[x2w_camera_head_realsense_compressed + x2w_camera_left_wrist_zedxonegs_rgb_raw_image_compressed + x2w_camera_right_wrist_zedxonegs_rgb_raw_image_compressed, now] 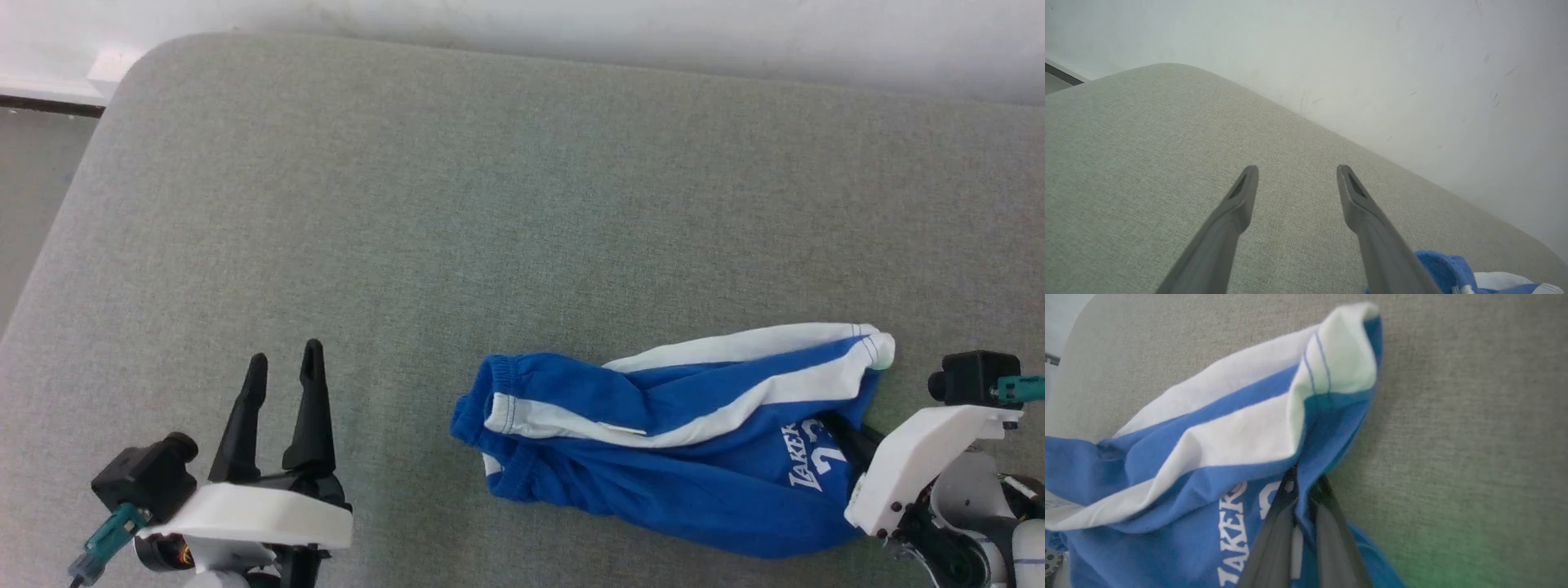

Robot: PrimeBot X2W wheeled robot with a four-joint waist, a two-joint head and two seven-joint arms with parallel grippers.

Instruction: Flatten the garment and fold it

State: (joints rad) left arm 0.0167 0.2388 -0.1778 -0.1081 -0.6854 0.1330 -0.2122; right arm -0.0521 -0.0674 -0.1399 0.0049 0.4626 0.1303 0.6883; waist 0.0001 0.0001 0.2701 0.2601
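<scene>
The garment (669, 433), bright blue shorts with white stripes and white lettering, lies crumpled on the grey cushion, waistband toward the left. My right gripper (849, 437) reaches into its right end near the printed number. In the right wrist view the two dark fingers of the right gripper (1304, 479) pinch a blue fold of the garment (1216, 457) between them. My left gripper (284, 363) stands open over bare cushion, well left of the waistband. In the left wrist view the left gripper (1297, 173) spreads wide, and a bit of the garment (1449, 271) peeks out at the lower right.
The grey cushion (490, 204) spreads wide behind and left of the shorts. A white wall (653, 33) runs along its far edge. The cushion's rounded left corner (139, 73) drops to the floor (33, 188).
</scene>
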